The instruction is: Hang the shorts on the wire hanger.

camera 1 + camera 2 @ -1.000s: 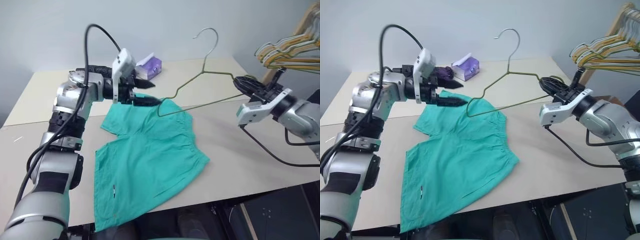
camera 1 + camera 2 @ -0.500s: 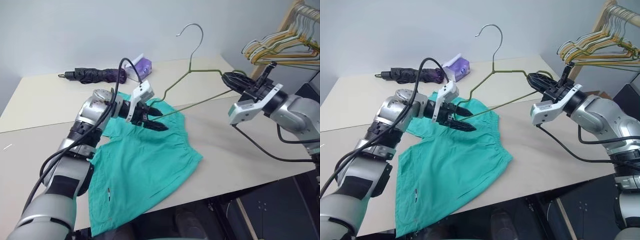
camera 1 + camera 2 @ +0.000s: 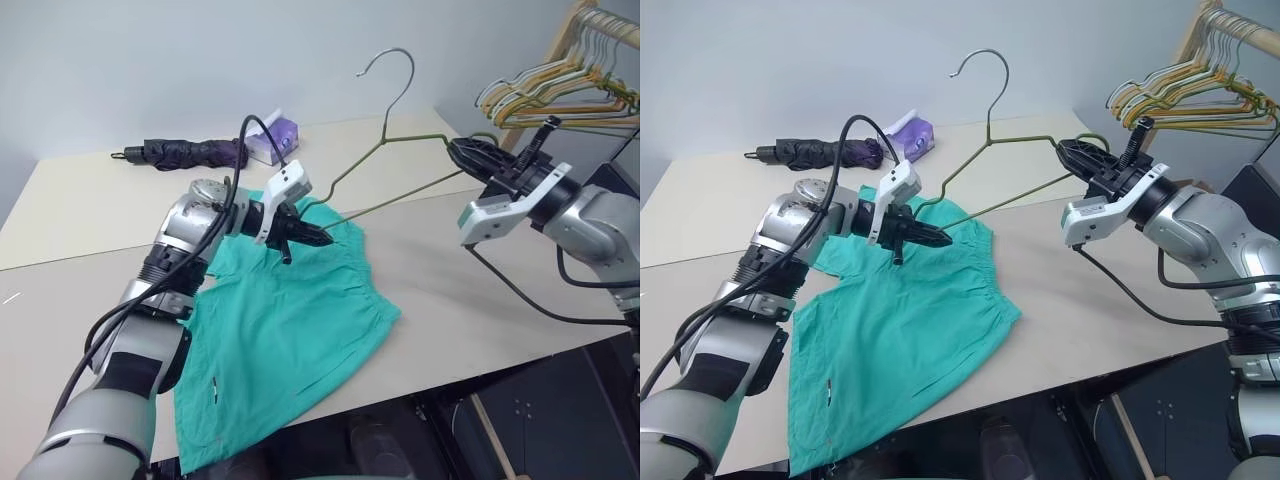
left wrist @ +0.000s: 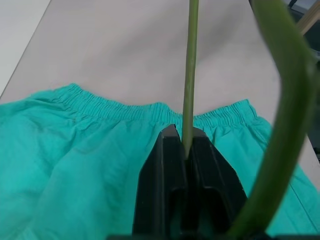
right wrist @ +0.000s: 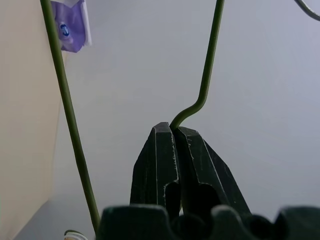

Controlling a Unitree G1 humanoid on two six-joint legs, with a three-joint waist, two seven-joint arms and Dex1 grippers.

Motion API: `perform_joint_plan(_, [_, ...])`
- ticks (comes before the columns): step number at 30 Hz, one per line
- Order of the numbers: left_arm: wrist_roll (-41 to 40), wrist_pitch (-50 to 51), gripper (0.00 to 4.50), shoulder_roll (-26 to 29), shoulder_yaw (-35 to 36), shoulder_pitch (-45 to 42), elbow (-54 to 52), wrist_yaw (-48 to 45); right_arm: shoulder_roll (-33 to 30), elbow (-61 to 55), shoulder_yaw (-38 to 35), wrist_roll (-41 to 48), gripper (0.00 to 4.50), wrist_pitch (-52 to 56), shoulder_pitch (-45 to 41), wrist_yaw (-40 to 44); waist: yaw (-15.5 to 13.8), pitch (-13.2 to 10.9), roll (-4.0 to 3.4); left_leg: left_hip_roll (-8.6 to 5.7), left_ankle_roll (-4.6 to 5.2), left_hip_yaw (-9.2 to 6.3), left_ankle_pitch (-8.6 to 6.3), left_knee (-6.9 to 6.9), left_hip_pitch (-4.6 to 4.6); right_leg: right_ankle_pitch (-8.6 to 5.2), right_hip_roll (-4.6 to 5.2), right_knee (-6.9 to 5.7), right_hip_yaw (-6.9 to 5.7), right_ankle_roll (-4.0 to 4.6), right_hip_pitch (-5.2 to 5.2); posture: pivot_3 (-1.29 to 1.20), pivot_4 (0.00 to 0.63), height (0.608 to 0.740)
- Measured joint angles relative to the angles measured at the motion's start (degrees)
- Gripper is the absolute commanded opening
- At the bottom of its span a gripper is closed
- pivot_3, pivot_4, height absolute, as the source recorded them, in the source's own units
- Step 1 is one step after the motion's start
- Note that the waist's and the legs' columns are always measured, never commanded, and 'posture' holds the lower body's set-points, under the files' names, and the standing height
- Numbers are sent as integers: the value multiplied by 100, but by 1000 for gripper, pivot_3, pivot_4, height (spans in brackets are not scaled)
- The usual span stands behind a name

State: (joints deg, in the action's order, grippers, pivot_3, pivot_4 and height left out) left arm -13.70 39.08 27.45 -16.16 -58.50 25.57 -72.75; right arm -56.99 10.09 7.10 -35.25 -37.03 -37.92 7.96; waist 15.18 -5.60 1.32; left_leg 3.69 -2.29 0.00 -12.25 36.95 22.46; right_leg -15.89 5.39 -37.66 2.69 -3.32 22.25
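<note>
The teal shorts (image 3: 290, 320) lie flat on the beige table (image 3: 480, 290), waistband toward the right, one leg hanging over the near edge. The wire hanger (image 3: 384, 128) is held in the air above their far end, hook up. My left gripper (image 3: 320, 240) is shut on the hanger's lower wire near its left corner, just over the shorts; in the left wrist view the wire (image 4: 188, 90) runs out from between the closed fingers (image 4: 165, 165). My right gripper (image 3: 455, 150) is shut on the hanger's right corner bend (image 5: 200, 102).
A folded dark umbrella (image 3: 185, 152) and a purple tissue pack (image 3: 272, 140) lie at the table's far side. A bunch of coloured hangers (image 3: 545, 85) hangs on a wooden rack at the right. The table's near edge runs just below the shorts.
My left gripper dropped from beside the hanger's left corner down toward the shorts and closed on the lower wire. My right gripper kept its hold. The camera view shifted.
</note>
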Motion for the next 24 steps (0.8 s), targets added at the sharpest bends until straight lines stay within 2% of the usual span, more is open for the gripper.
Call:
perform_joint_plan(3, [2,-5,12,51,37,9,-54,-9,4,-44,-30,22,0,-12,3,36,-1,11,-2,0,-2,0,1,0,-1,0,0,-2,0,0,-1,-187,4,740])
perform_joint_plan(8, [73,-104,0,322,24,50,-122,-60,-70,-149,-62,643,1457,-393,218,476,-1,27,-4,0,-2,0,1,-1,-6,0,0,-1,1,0,-7,-183,12,740])
perform_joint_plan(12, [546,-461,0,759,-149,78,20,-76,-487,-239,-55,1525,2783,-764,623,1308,-6,27,-5,-3,-2,0,1,0,-11,0,3,1,1,-1,-15,-177,19,740])
perform_joint_plan(15, [964,-923,0,1007,-437,106,161,-130,-713,-412,-51,2426,3772,-646,859,2094,-10,28,-5,-3,-2,0,1,-1,-16,-1,3,0,1,-1,-19,-170,23,740])
perform_joint_plan(17, [1256,-1369,0,1259,-627,187,187,-272,-869,-776,-39,3355,4363,-25,1076,2866,3,28,-5,0,-1,1,1,-2,-17,0,-1,-1,4,-1,-19,-164,27,740])
perform_joint_plan(18, [1380,-1617,0,1359,-671,249,201,-334,-916,-948,-40,3771,4479,378,1138,3184,10,28,-5,0,-1,1,1,-2,-18,0,-1,-2,5,-1,-19,-162,29,740])
perform_joint_plan(21, [1652,-2453,0,1632,-780,438,201,-602,-1114,-1609,-43,5057,4479,2083,1190,4144,-27,28,-6,0,-1,1,1,0,-19,-1,0,-9,4,-1,-19,-159,33,740])
perform_joint_plan(24, [1665,-2758,0,1669,-765,513,164,-871,-1242,-2124,68,5853,4479,3730,889,4941,-114,28,-6,1,0,1,0,5,-16,0,0,-9,2,-1,-18,-152,38,740])
